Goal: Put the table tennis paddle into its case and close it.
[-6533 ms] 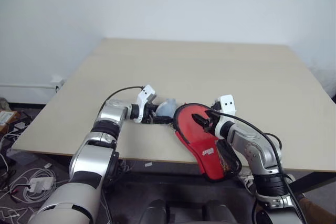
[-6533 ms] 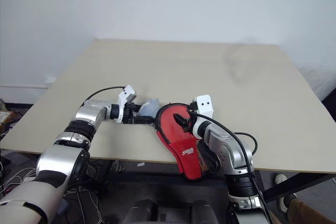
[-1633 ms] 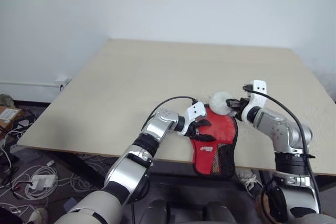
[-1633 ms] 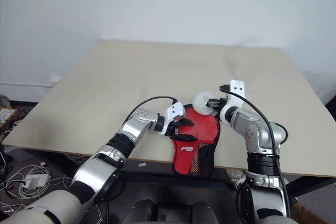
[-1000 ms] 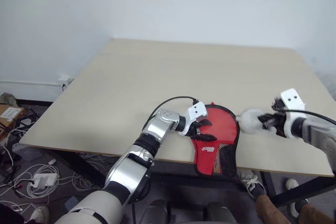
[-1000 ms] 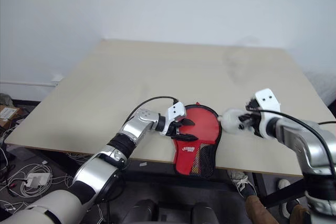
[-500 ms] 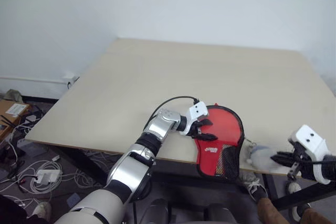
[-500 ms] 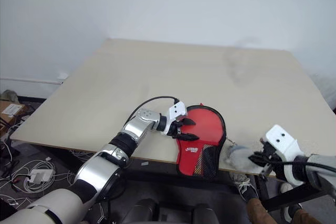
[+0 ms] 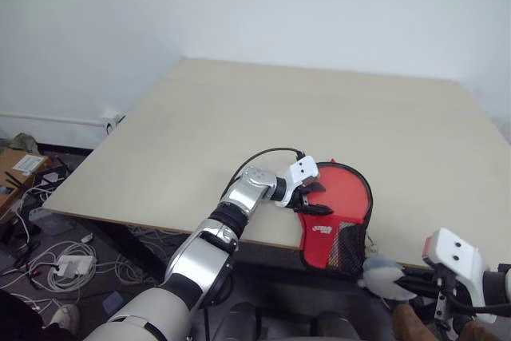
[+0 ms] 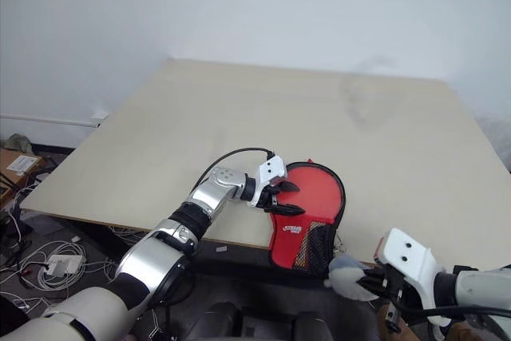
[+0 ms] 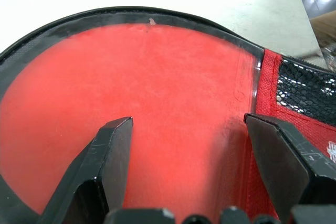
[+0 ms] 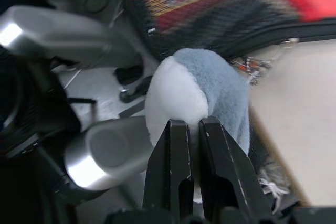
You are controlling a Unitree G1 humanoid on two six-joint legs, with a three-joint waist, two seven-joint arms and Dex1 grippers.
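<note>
L end effector (image 9: 315, 199) spread over paddle (image 11: 147, 103) in case (image 9: 339, 229); R end effector (image 12: 195, 129) pinched plush toy (image 12: 197, 95) off-desk. Next: zip case.

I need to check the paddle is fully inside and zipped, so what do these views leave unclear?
- Paddle handle: in the left wrist view the case covers it beyond the red paddle face.
- Zipper: too small in the eye views.
- Case's lower end: hangs past the table edge.

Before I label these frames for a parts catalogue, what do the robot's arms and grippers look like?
Silver-grey arm segments with black joints; a black cable loops over the left forearm. Left gripper and right gripper each have a white block with two dark dots and two black fingers.
</note>
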